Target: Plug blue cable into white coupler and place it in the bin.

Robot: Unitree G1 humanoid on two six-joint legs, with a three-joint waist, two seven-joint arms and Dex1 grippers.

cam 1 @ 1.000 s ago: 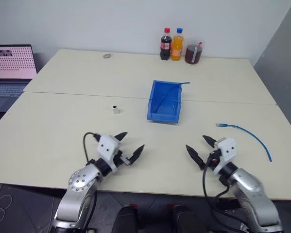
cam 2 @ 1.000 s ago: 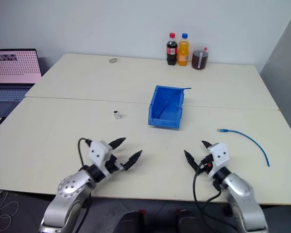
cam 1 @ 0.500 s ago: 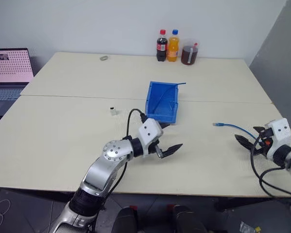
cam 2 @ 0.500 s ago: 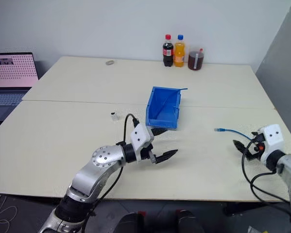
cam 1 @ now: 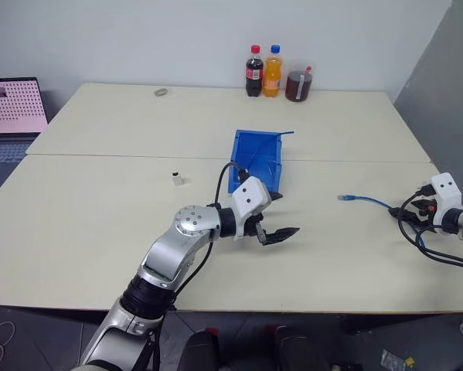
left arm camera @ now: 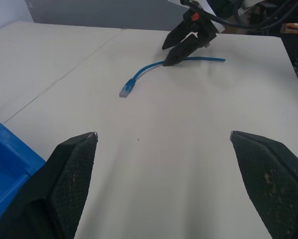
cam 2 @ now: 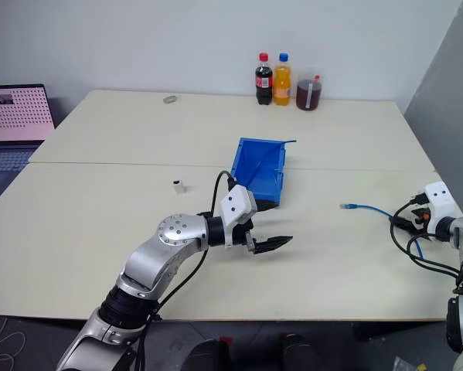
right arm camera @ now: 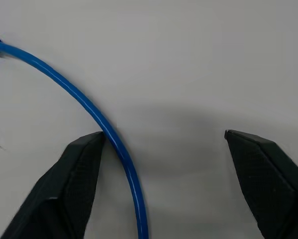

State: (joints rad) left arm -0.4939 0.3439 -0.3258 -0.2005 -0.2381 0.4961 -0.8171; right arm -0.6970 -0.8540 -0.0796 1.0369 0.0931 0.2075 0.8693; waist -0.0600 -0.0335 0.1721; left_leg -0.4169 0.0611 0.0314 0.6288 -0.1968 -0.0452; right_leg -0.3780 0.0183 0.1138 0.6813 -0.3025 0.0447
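Observation:
The blue cable [cam 1: 368, 202] lies curved on the right side of the table, its clear plug [left arm camera: 125, 91] pointing toward the middle. My right gripper [right arm camera: 163, 134] is open and low over the cable's far stretch, which runs between its fingers close beside one of them [right arm camera: 84, 164]. The bright blue bin [cam 1: 245, 157] stands at mid-table. My left gripper [cam 1: 277, 220] is open and empty just in front of the bin, pointing right toward the cable. The tiny white coupler [cam 1: 177, 178] stands alone to the left of the bin.
Two soda bottles [cam 1: 262, 71] and a dark jar [cam 1: 297, 85] stand at the table's back edge, with a small ring [cam 1: 161, 92] at back left. A laptop [cam 1: 11, 108] sits off the table's left. The table's right edge is near my right gripper.
My right gripper swung out to the right and now straddles the cable. The left gripper rose from the near edge and moved right, to in front of the bin. The camera shifted slightly.

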